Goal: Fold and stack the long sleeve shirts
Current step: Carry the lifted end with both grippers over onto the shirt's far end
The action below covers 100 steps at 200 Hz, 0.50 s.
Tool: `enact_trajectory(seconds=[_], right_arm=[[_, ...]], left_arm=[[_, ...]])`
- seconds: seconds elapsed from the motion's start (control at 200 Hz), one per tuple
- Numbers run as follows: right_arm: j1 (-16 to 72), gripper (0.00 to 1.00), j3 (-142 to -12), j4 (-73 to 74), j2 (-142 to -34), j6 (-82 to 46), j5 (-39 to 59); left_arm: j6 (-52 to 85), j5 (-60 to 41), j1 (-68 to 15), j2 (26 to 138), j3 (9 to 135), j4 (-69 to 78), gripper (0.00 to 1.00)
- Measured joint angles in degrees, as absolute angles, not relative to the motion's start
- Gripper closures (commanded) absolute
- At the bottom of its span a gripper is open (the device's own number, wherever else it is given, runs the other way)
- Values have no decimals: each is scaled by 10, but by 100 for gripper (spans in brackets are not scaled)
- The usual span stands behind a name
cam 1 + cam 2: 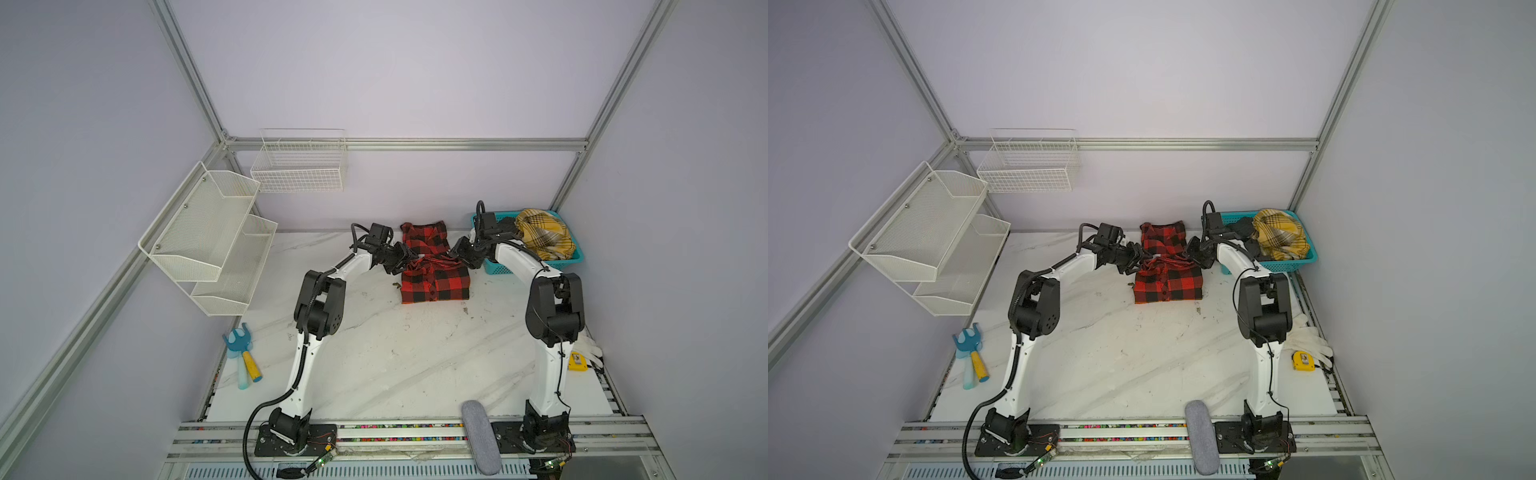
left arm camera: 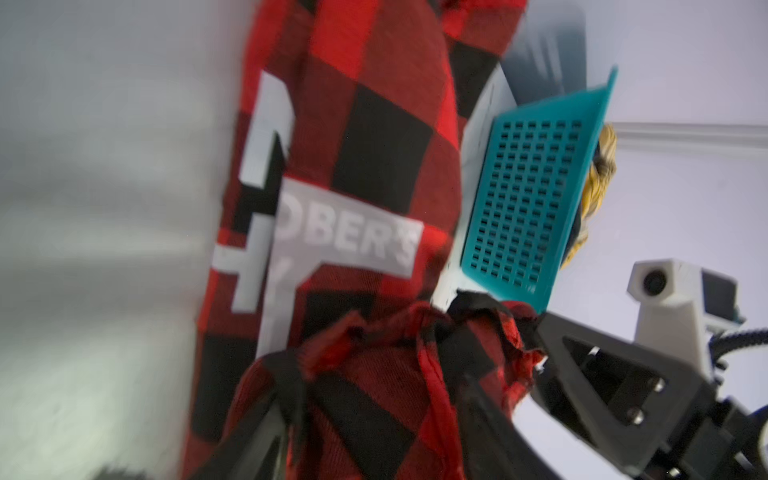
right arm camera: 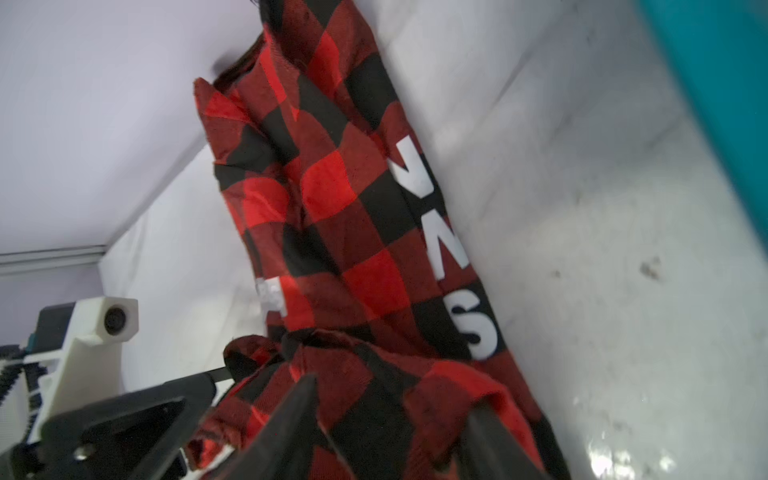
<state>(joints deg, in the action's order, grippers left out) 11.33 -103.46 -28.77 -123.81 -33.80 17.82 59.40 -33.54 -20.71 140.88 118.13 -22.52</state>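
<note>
Red-and-black check shirt [image 1: 435,284]: lies partly folded at the table's [image 1: 395,365] far middle, bunched across its middle, white block letters showing. Yellow plaid garment [image 1: 544,235]: sits crumpled in the teal basket [image 1: 497,268].

The left arm [image 1: 302,365] and right arm [image 1: 545,374] share white tapered shells and bulky black joint housings, bolted to black base plates [image 1: 297,438]. A thick ribbed black cable [image 1: 249,432] loops from the left base. A thin black wire [image 1: 1234,297] trails along the right arm. The black triangular fingers [image 2: 602,374] carry silver screws. Each wrist has a white camera housing [image 2: 660,282].
</note>
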Motion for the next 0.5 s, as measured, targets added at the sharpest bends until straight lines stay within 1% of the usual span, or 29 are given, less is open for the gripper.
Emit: enact_trajectory(seconds=[0.06,0.115,0.165,0.185,0.225,0.3,0.34,0.43,0.5], right_arm=[[113,32,-1044,-295,-1253,-328,175],[113,29,-1044,-309,-1252,-319,168],[113,23,-1044,-317,-1246,-308,157],[114,19,-1044,-321,-1242,-300,152],[115,15,-1043,-330,-1232,-287,139],[116,15,-1032,-341,-1199,-267,110],[116,18,-1021,-344,-1172,-258,96],[116,32,-985,-346,-1104,-239,72],[119,50,-948,-341,-1050,-224,66]], left_arm=[[595,-335,-199,1434,1205,-231,28],[594,-336,-190,1439,1210,-241,28],[591,-335,-179,1438,1215,-253,29],[588,-333,-176,1436,1216,-254,29],[581,-325,-169,1426,1216,-261,32],[572,-302,-161,1378,1184,-268,36],[566,-287,-159,1330,1143,-267,40],[551,-265,-172,1216,1061,-269,52],[545,-264,-202,1151,1017,-249,56]])
